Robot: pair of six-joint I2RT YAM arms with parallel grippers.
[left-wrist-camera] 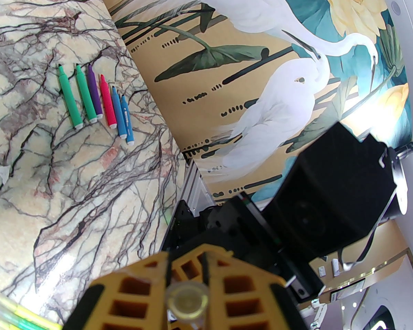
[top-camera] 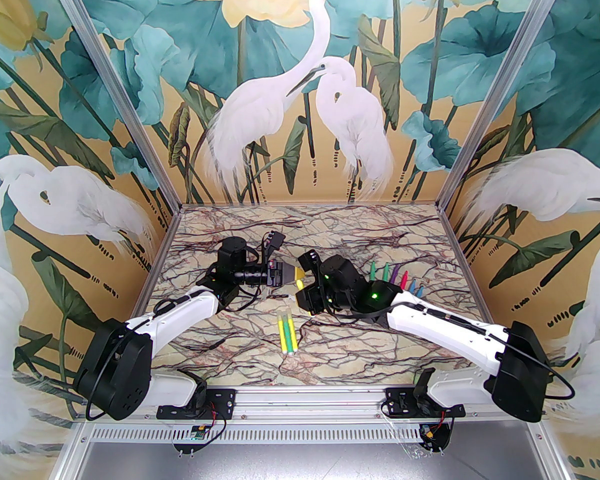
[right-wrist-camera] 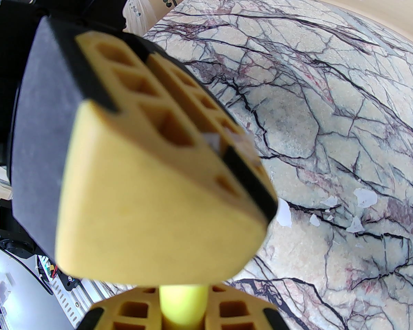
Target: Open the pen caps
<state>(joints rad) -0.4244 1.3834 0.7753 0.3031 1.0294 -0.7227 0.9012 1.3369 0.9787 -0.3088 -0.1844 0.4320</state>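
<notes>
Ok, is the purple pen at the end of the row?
No, the purple pen lies inside the row, between a green pen and the pink pen.

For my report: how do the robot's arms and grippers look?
The left arm and right arm have white shells, black joints and thin black cables; a green light glows on the right one. The left gripper and right gripper have yellow hollow-celled fingers with black strips.

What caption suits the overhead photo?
Left gripper and right gripper pinch one yellow pen above the marble table, coloured pens lined up beside.
</notes>
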